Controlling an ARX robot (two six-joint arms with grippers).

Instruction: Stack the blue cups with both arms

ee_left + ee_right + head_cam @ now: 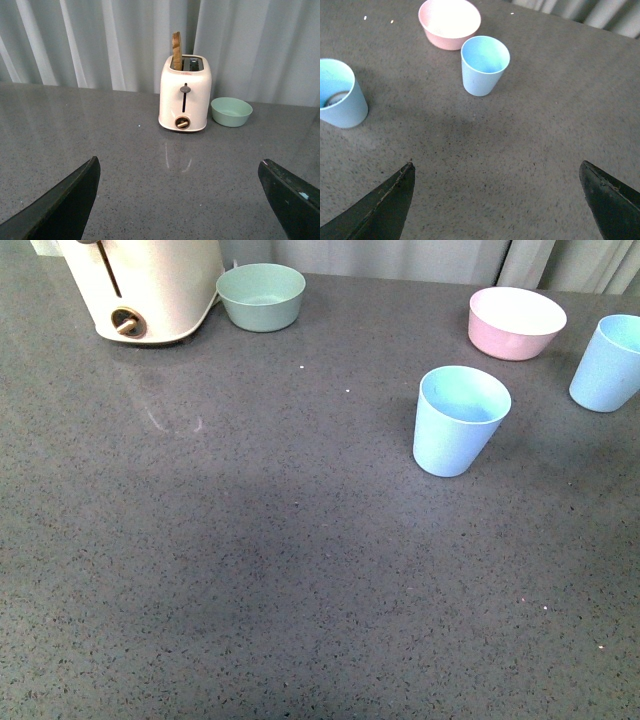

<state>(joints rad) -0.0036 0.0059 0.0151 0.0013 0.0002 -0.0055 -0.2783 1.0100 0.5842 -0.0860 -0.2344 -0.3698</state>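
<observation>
Pale blue plastic is standing out against the grey speckled countertop [250,570]. One blue cup [460,420] is sitting upright right of centre in the front view. The second blue cup [608,362] is standing at the right edge, partly cut off, and the pink bowl [516,322] is sitting between and behind them. Both are standing apart, mouths up, so nesting is not yet begun.

Neither arm is showing in the front view; only the wrist views are showing the grippers. The right gripper [496,167] is hovering with its fingers [385,207] spread wide and empty, facing both cups, probably because they are lying on its side. The left gripper [179,165], equally wide and empty, is facing a cream toaster [184,95] holding a bread slice [176,51] beside the mint-green bowl [231,111], with no cup in sight. The front view is cropping the toaster's top, so the bread is showing only from the left wrist.
</observation>
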